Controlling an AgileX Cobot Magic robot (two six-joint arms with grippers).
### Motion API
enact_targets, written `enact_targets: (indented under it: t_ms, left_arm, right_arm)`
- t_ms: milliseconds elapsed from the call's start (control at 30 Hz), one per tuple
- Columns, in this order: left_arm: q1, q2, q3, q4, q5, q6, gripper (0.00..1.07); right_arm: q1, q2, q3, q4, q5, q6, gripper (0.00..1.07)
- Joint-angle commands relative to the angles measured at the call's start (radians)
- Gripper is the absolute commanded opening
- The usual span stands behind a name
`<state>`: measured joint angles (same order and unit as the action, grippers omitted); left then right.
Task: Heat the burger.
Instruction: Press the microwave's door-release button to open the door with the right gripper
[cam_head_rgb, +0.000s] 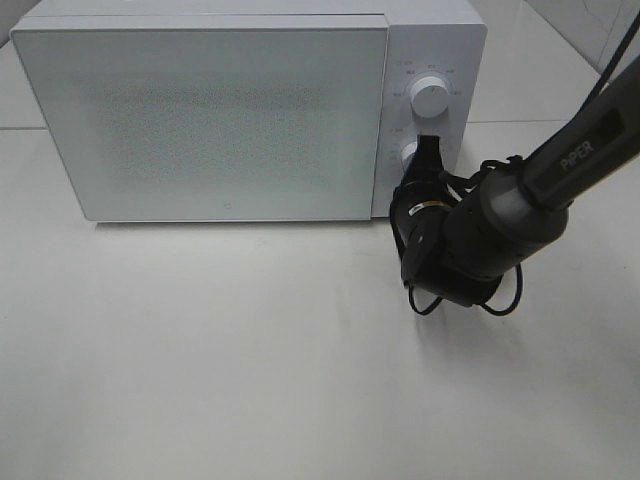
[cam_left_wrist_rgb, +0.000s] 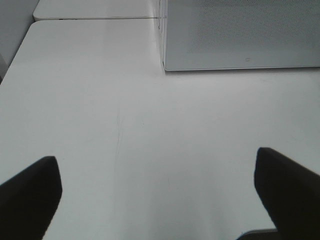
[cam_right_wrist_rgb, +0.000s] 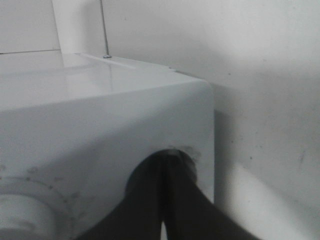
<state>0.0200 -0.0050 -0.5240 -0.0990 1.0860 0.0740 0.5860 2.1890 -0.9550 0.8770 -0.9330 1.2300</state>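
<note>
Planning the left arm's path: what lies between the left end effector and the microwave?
Only bare tabletop, from the left end effector to the microwave, per the left wrist view.

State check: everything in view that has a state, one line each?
White box-shaped microwave's frosted door: closed.
Upper round white dial: untouched.
Lower round white dial: partly hidden, setting unreadable.
Right gripper: fingers shut, tips at the control panel beside the lower dial.
Left gripper: fingers open, holding nothing, above the white table.
Burger: not in view.
</note>
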Motion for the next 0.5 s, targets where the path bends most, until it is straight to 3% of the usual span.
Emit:
enact_targets:
  t_ms: [33, 500]
  left_arm:
    - [0.003, -0.015, 0.004, -0.003, -0.014, 0.000, 0.99]
    - [0.003, -0.015, 0.004, -0.003, -0.014, 0.000, 0.99]
  right_arm:
    - [-0.026, 0.009, -0.087, -0.064, -0.198, -0.014, 0.00]
    - [-0.026, 0.011, -0.114, -0.062, -0.143, -0.036, 0.00]
